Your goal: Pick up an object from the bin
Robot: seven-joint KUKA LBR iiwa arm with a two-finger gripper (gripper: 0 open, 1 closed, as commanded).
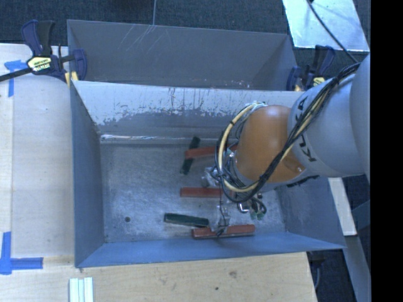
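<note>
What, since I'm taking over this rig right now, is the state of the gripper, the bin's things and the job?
Gripper: low at the bin's near side, directly at the reddish-brown bar lying along that wall. I cannot tell whether it is open or shut.
Things: a dark green bar lies just left of it. A second reddish-brown bar is mid-floor. A third lies by a dark piece nearer the far wall.
Done: arm lowered into the bin; no grasp visible.
Left: secure one thing and lift it out.

Reddish-brown flat stick (238, 230), lying level and lengthwise against the front wall of the bin (85, 168), right of centre.
</note>
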